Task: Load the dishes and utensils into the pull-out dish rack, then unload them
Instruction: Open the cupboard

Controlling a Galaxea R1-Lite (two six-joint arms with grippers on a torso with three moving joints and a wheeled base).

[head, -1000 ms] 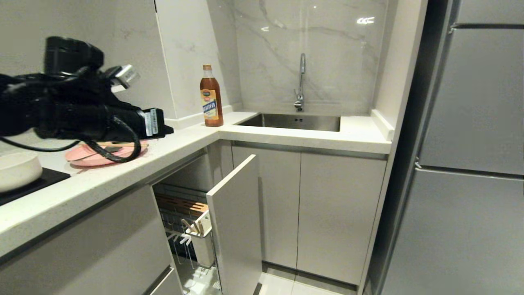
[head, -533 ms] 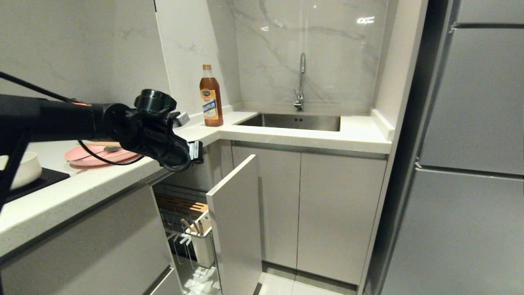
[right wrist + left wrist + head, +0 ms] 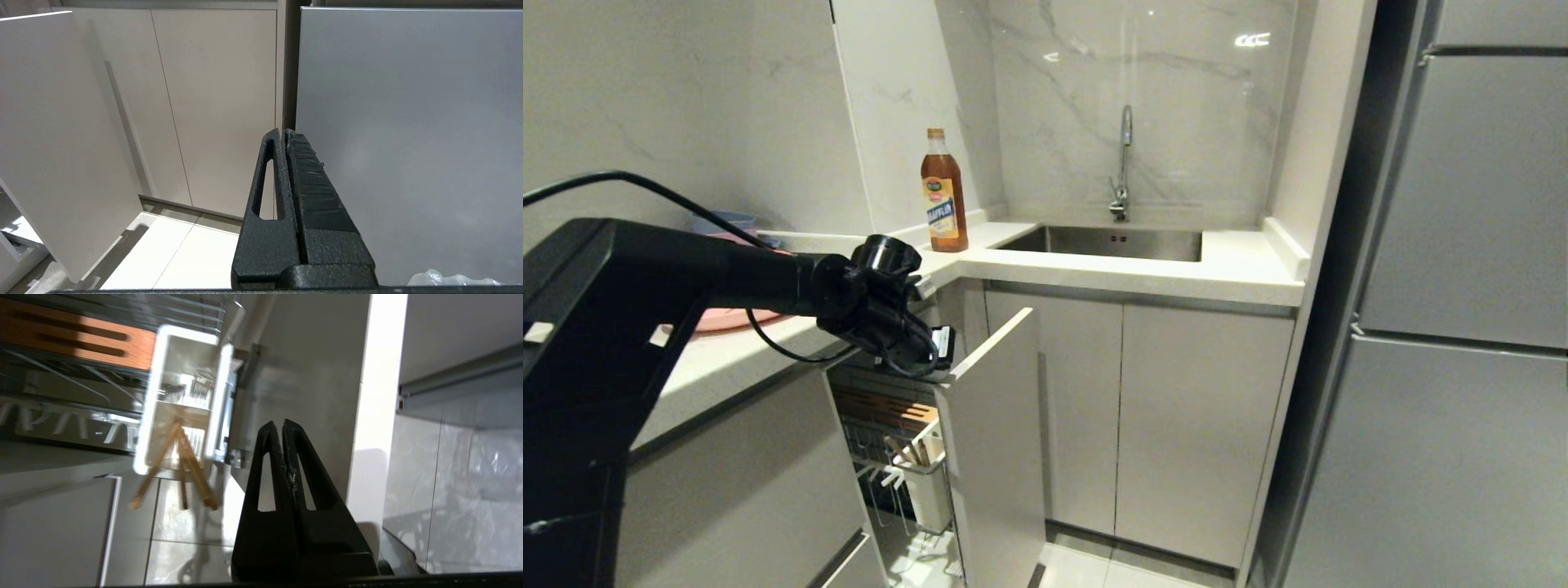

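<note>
Pull-out dish rack (image 3: pixel 907 441): drawn partway out of the cabinet under the tabletop (image 3: pixel 768 347), flat pale-grey front panel (image 3: pixel 996 441) angled into the room. Chrome wire basket, slotted wooden strip (image 3: pixel 882 408), white plastic utensil caddy (image 3: pixel 927 482) against the inside of the panel. Pale wooden chopsticks (image 3: pixel 186 465) standing tilted in the caddy, shown splayed and blurred from above in the left wrist view, only as small tips in the head view.

Left claw (image 3: pixel 282 426): black, triangular, fingers pressed together, empty, hovering by the top edge of the front panel, above the caddy. In the head view only the wrist housing visible over that edge, fingertips hidden.

Right claw (image 3: pixel 284 136): fingers pressed together, empty, facing smooth grey cabinet doors and pale floor tiles; absent from the head view.

Pink plate (image 3: pixel 731 320): flat on the speckled white tabletop, mostly hidden behind the left arm.

Further along: brown sauce bottle (image 3: pixel 944 196) at the corner, steel sink (image 3: pixel 1107 242) with slim faucet, glossy veined marble wall, tall grey refrigerator at the right.
</note>
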